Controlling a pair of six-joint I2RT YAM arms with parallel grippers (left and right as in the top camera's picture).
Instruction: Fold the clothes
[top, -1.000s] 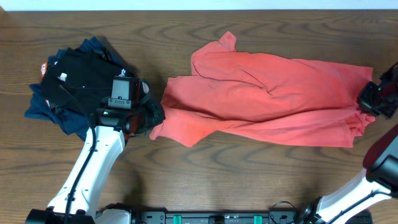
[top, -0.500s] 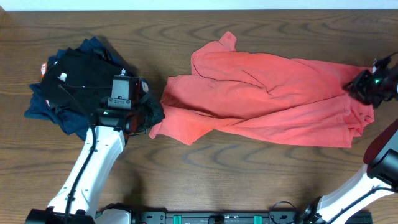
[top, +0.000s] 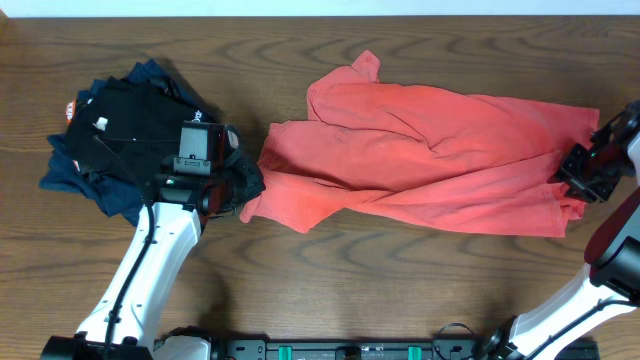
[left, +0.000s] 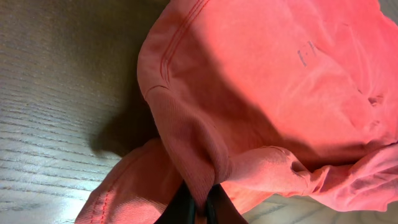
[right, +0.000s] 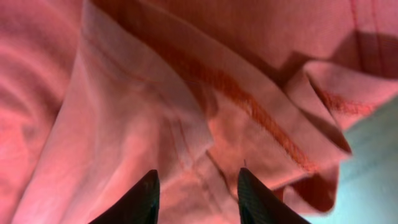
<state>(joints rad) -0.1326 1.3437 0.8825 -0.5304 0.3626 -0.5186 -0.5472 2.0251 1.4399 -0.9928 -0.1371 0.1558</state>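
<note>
Overhead: coral-red T-shirt (top: 430, 160) lies crumpled on wood table (top: 330, 290), stretched from ctr to right side, one sleeve poking toward far edge. Left gripper (top: 238, 186) sits at shirt's left end, touching the fabric. Right gripper (top: 585, 176) is over shirt's right end, near the hem. Pile at far left, apart from the T-shirt: black shirt (top: 115, 125) on top of navy garments (top: 70, 175).

Left wrist: left gripper (left: 199, 211) w/ dark fingers (left: 181, 208) pressed together, pinching a raised ridge of T-shirt (left: 273, 81) fabric. Rest of the cloth bunches away to the right; bare table (left: 50, 137) on left.

Right wrist: right gripper (right: 198, 196) w/ fingertips (right: 148, 196) spread apart. T-shirt (right: 124, 106) folds fill the view just beyond them, nothing pinched btwn. Stitched hem (right: 273, 124) runs diagonally; the table (right: 373, 168) shows at lower right.
</note>
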